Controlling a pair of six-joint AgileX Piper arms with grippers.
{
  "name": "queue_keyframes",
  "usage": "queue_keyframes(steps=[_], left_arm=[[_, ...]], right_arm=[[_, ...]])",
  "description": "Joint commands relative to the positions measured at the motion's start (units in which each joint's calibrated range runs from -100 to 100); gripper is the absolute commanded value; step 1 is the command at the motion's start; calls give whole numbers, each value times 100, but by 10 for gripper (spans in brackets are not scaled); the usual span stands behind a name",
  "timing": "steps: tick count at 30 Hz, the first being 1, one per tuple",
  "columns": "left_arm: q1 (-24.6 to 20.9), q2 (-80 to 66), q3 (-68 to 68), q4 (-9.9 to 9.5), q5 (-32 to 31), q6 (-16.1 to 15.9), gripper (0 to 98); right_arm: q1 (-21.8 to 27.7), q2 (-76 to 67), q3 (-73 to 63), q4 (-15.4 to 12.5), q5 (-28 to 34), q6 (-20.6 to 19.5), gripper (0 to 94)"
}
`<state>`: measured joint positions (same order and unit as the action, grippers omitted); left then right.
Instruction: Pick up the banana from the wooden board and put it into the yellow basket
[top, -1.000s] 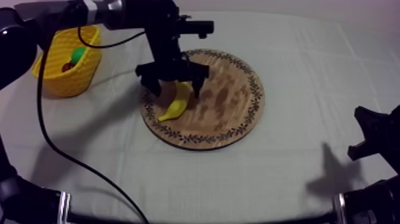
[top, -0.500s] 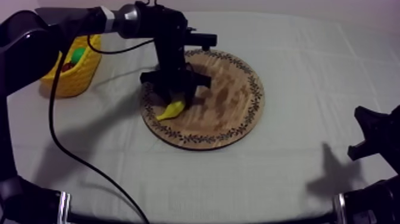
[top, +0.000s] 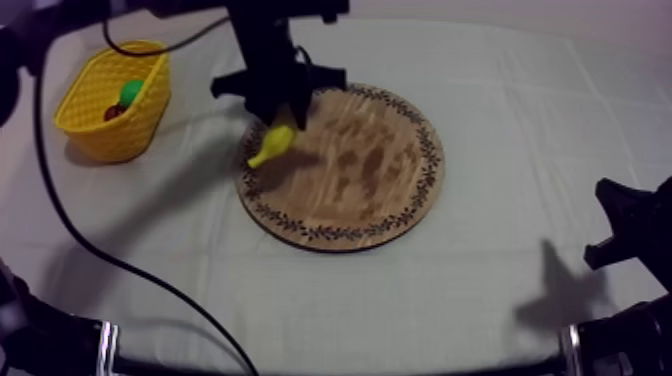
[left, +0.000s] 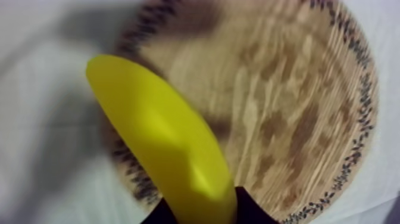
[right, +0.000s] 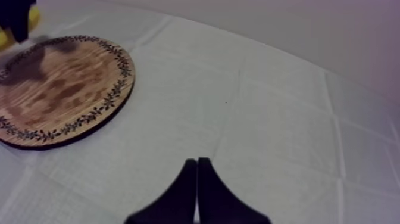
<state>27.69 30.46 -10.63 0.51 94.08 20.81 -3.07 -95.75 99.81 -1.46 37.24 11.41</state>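
The yellow banana (top: 272, 145) hangs tilted over the left rim of the round wooden board (top: 370, 170), with my left gripper (top: 280, 115) shut on its upper end. In the left wrist view the banana (left: 161, 137) runs out from between my black fingers (left: 250, 211), above the board (left: 286, 107). The yellow basket (top: 100, 128) stands at the far left of the table, apart from the banana. My right gripper (right: 197, 164) is shut on nothing, its fingers together as a narrow wedge over the cloth to the right of the board (right: 59, 83).
A small red fruit (top: 113, 112) and a green fruit (top: 131, 92) lie in the basket. My right arm (top: 630, 230) sits low at the right edge. A black cable (top: 60, 200) trails across the cloth at the left. Bare cloth lies between board and basket.
My left gripper has closed on the banana and lifted it off the board, carrying it up and a little left toward the board's left rim. The right arm has not moved.
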Motion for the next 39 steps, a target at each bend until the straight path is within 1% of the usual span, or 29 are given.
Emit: queue_keyframes(steps=[1,3,6,9,12,17,20,24,27,28,29,32,35,37,39], left_arm=[[-110,-873,55,-139,181,41,181],[-258,-1290,120,-228,275,9,184],[-538,-1787,229,-324,334,-119,186],[-865,-2134,363,-430,355,-278,188],[-1230,-2309,418,-513,326,-509,190],[-1807,-2273,301,-581,286,-968,194],[-2036,-2063,151,-632,280,-1193,200],[-2223,-1746,1,-703,264,-1367,214],[-2353,-1555,-32,-684,189,-1441,240],[-2394,-1512,-15,-666,147,-1450,267],[-2432,-1482,21,-645,94,-1451,319],[-2507,-1481,213,-594,-57,-1436,528],[-2518,-1630,507,-570,-245,-1384,677],[-2503,-1846,791,-554,-375,-1332,731],[-2485,-2170,1132,-530,-488,-1269,759]], right_arm=[[1,0,-3,-3,-7,-1,4],[1,0,-3,-3,-7,-1,4],[1,0,-3,-3,-7,-1,4],[1,0,-3,-3,-7,-1,4],[1,0,-3,-3,-7,-1,4],[1,0,-3,-3,-7,-1,4],[1,0,-3,-3,-7,-1,4],[1,0,-3,-3,-7,-1,4],[1,0,-3,-3,-7,-1,4],[1,0,-3,-3,-7,-1,4],[1,0,-3,-3,-7,-1,4],[1,0,-3,-3,-7,-1,4],[1,0,-3,-3,-7,-1,4],[1,0,-3,-3,-7,-1,4],[1,0,-3,-3,-7,-1,4]])
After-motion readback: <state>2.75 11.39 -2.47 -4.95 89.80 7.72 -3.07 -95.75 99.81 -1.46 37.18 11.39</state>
